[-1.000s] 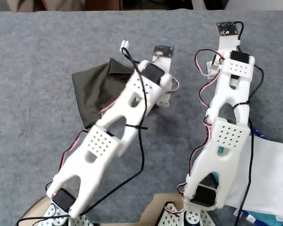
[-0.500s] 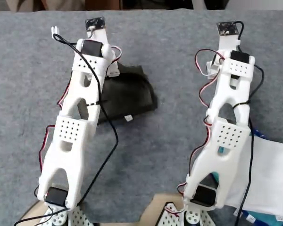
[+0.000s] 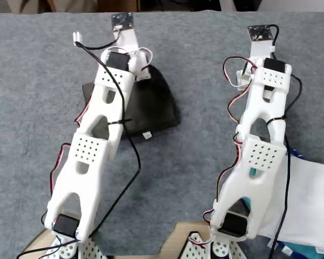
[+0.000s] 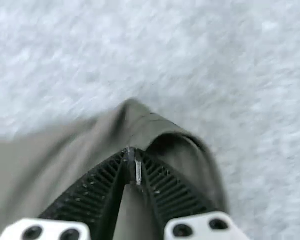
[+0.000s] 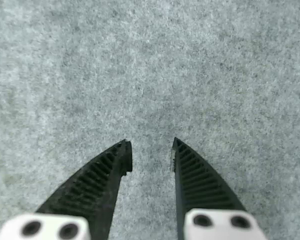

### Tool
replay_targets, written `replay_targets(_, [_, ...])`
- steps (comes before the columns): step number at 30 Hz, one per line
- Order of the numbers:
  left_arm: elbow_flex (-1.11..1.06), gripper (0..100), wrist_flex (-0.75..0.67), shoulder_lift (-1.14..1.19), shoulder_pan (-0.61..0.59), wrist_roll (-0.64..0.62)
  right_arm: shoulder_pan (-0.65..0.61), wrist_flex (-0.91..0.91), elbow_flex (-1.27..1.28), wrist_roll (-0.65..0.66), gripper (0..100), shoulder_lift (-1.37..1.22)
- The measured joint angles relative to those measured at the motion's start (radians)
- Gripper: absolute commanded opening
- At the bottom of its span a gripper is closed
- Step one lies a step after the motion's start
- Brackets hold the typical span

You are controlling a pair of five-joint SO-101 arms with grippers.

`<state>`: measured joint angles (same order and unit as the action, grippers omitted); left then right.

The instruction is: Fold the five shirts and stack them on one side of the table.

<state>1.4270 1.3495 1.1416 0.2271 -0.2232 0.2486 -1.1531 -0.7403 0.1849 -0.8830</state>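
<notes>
Left wrist view has the left end effector pressed together on a raised fold of the dark olive shirt, with the cloth humped up around the black fingers and bare grey worktop just beyond the pinched edge. From the high view, that shirt lies on the far left-centre of the worktop under the left arm, showing on both sides of it, a small pale tag at its near edge. Over the last second this arm has swung from the shirt's right side across to its left and has now come part of the way back, so its wrist sits over the shirt's far edge; the shirt's outline stays in much the same patch of worktop. That reads as a fold being worked on rather than finished, since the cloth is bunched and held, not laid flat. The right arm has not moved, and the right end effector hangs with its fingers apart over bare worktop, holding nothing. White folded cloth lies at the near right edge, with something teal under it, probably the stack the olive shirt must join.
</notes>
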Motion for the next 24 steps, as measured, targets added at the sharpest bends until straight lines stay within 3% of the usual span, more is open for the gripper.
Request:
replay_targets(8, [0.000, 2, -0.144, 0.021, 0.097, 0.000, 0.000, 0.000, 0.000, 0.000, 14.8, 0.000])
replay_targets(13, [0.000, 6, -0.166, 0.025, 0.078, 0.000, 0.000, 0.000, 0.000, 0.000, 14.8, 0.000])
replay_targets(18, [0.000, 6, -0.072, -0.046, -0.040, 0.002, 0.000, 0.000, 0.000, 0.000, 14.8, 0.000])
replay_targets(24, [0.000, 2, 0.153, -0.114, -0.236, 0.000, 0.000, 0.000, 0.000, 0.000, 14.7, 0.000])
